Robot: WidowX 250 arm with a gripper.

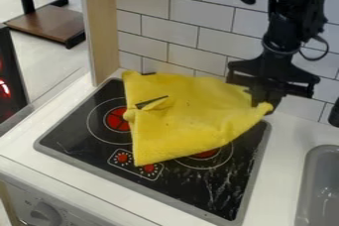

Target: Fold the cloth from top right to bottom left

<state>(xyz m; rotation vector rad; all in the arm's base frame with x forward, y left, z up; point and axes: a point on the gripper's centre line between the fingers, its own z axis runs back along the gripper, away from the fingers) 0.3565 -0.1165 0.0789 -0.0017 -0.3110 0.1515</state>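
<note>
- There is 1 yellow cloth [192, 116], and it lies on 1 black toy stovetop [198, 188], covering much of the back part and the middle.
- The cloth is wrinkled. On its left side there is 1 small fold, and close to this fold I see 1 narrow dark strip [151, 102], whose nature I cannot tell.
- 1 corner of the cloth points to the front of the stovetop, near the control panel [136, 165]; 1 other corner is at the right, by the gripper.
- There is 1 black gripper [266, 103], hanging down from the upper right, at this right corner of the cloth. It is closed and gripping the cloth.
- On the stovetop 2 red burners can be seen: the left burner [118, 119] is beside the left edge of the cloth, and the front burner [206, 154] is partly under the cloth.
- The control panel has 2 red dials printed on it.
- Around the stovetop is 1 white counter [275, 170], with 1 grey sink [321, 190] at the right.
- Behind the counter stands 1 wall of white tiles [198, 9], and 1 pale wooden post [100, 27] is at its left end.
</note>
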